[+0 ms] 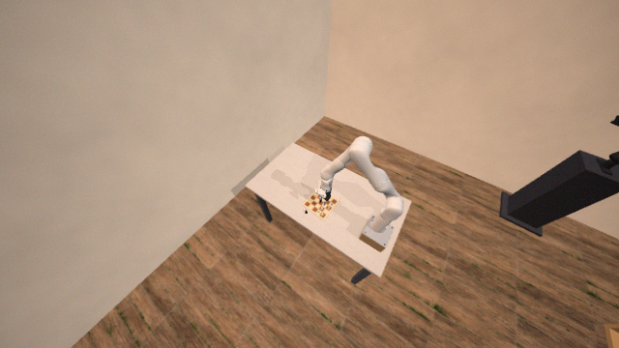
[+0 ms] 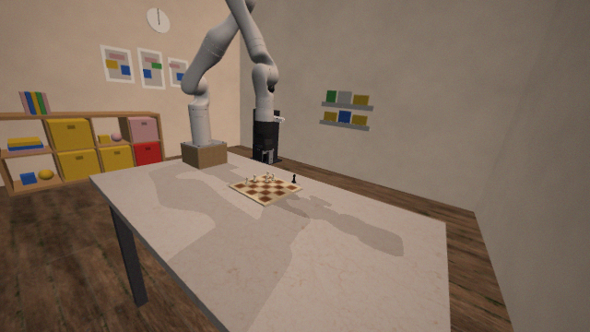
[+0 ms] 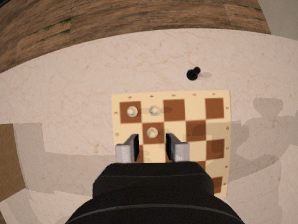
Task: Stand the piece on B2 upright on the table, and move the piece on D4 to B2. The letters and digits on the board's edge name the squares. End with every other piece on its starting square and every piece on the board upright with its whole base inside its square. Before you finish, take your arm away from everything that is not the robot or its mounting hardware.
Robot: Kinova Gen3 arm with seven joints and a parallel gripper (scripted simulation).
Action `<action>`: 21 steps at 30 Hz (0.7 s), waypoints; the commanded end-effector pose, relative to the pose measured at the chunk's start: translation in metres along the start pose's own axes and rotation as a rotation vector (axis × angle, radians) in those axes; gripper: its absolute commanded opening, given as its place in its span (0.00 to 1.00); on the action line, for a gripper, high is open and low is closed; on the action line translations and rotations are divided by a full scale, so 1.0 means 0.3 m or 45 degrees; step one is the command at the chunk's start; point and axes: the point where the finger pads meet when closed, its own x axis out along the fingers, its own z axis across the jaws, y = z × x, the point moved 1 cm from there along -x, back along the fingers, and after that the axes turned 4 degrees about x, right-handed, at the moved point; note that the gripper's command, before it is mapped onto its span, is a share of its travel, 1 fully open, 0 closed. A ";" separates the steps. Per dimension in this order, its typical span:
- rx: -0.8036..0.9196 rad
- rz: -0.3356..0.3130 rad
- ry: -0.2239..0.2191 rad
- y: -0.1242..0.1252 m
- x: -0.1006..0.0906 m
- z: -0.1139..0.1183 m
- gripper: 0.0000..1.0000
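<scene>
Wrist view: white piece (image 3: pixel 153 132) on board (image 3: pixel 220 156), just ahead of half-parted, empty pincer (image 3: pixel 152 148).
Small, light, rigid, probably tippy; best taken mid-stem. Black piece (image 3: pixel 193 74) stands upright on tabletop (image 3: pixel 67 96).

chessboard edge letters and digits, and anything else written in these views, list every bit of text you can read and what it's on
None can be read.
Chessboard: tiny dark marks along the rim, too small and blurred to read.
Wall posters: only coloured blocks, no legible words.
Wall clock: one hand shows, no numerals visible.
Shelf bins: each has a small dark mark, unreadable.
Claw and black piece off the board: no markings visible.
</scene>
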 end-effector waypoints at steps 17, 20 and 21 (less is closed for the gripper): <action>0.000 0.001 -0.001 0.000 0.050 0.001 0.68; 0.000 0.001 -0.001 0.000 0.055 0.001 0.68; 0.000 0.001 -0.001 0.000 0.060 0.001 0.68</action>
